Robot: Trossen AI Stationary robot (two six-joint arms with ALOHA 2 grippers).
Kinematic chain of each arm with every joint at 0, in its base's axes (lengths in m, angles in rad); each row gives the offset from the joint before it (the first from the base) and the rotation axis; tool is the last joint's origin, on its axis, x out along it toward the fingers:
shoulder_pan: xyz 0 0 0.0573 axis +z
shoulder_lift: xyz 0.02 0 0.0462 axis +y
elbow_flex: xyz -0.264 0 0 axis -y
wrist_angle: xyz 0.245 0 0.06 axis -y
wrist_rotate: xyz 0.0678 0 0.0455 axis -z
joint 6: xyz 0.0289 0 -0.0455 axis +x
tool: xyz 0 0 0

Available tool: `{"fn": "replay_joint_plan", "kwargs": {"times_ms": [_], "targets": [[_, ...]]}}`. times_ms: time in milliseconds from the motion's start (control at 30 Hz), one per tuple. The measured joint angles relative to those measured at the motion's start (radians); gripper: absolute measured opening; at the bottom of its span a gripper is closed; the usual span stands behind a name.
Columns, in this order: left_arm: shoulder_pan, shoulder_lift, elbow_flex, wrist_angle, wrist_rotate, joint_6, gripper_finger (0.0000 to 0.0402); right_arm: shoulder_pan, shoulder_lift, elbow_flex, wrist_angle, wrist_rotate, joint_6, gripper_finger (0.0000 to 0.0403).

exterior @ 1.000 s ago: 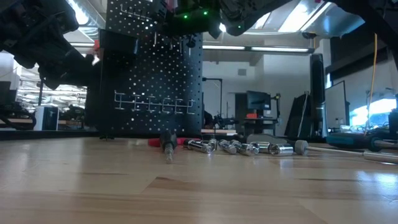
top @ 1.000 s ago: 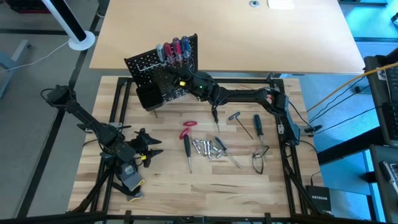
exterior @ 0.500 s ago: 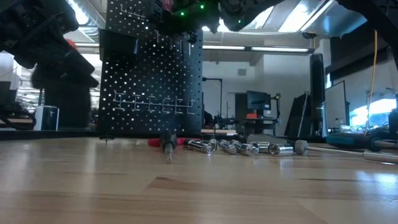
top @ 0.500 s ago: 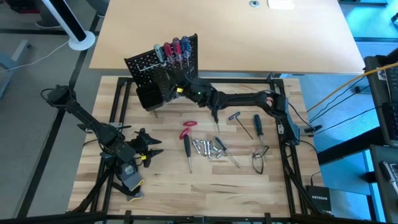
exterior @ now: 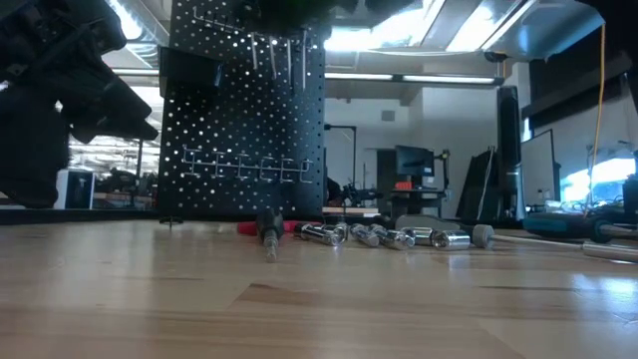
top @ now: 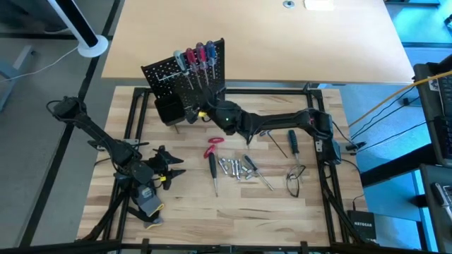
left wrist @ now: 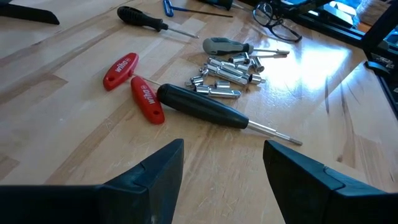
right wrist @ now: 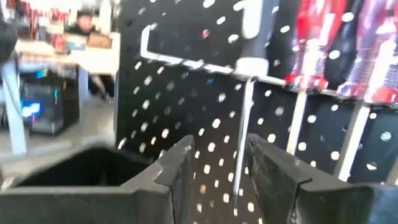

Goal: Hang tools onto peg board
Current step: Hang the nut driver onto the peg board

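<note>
My right gripper (top: 200, 113) hangs just in front of the peg board (top: 185, 79), which stands upright near the far edge of the wooden table (top: 176, 212), its black bin (top: 167, 110) at the lower corner. My right fingers (right wrist: 177, 163) stand parted, holding nothing; a screwdriver shaft (right wrist: 241, 137) hangs from the board's rack, seen in the gap between them. Along the board's top row, four screwdrivers (top: 195, 56) with grey, red and blue handles hang side by side, shafts pointing down.

My left gripper (top: 169, 164) waits near the table's left front, well apart from the board. My left fingers (left wrist: 152, 176) are partly open and empty.

The tools not yet hung lie on the table between the two arms: red-handled hex keys, touching a black-handled screwdriver (left wrist: 205, 107); a cluster of small silver bits (left wrist: 227, 70) just beyond it; a grey-handled screwdriver (left wrist: 227, 45) beside the bits. Farther right in the high view lie a T-handled tool (top: 269, 136), a dark-handled screwdriver (top: 292, 142) and a pair of glasses.

From table height, the board's rack of hooks (exterior: 242, 166) shows empty at mid-height.
</note>
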Motion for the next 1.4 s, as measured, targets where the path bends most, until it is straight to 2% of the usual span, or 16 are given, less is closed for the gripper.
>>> {"fn": "replay_joint_plan", "kwargs": {"times_ms": [167,300,500,700,833,967,1133,1300,1400], "targets": [[0.000,0.000,0.000,0.001,0.000,-0.006,0.0210,0.089,-0.088,0.000,-0.238,-0.066,0.020,0.0145],[-0.001,0.000,0.000,0.003,0.000,-0.014,0.0210,0.192,-0.158,0.001,-0.473,-0.073,0.067,0.0145],[-0.002,0.000,0.000,0.004,0.001,-0.015,0.0210,0.335,-0.207,0.002,-0.810,-0.061,0.340,0.0151],[-0.002,0.000,0.000,0.004,0.001,-0.024,0.0210,0.433,-0.126,0.000,-1.018,-0.114,0.641,0.0197],[-0.002,0.000,0.000,0.003,0.001,-0.034,0.0210,0.477,-0.051,0.000,-1.084,-0.138,0.741,0.0213],[-0.006,0.000,0.000,0.000,0.001,-0.040,0.0210,0.502,0.007,-0.001,-1.211,-0.184,0.821,0.0210],[-0.020,0.000,0.000,0.000,0.001,-0.041,0.0210,0.517,0.013,-0.001,-1.431,-0.254,0.935,0.0192],[-0.022,0.000,0.000,-0.005,0.001,-0.022,0.0210,0.544,0.010,-0.002,-1.648,-0.261,1.007,0.0177],[-0.022,0.000,0.000,-0.005,0.001,-0.022,0.0210,0.556,0.001,-0.058,-1.746,-0.265,1.078,0.0171]]}}
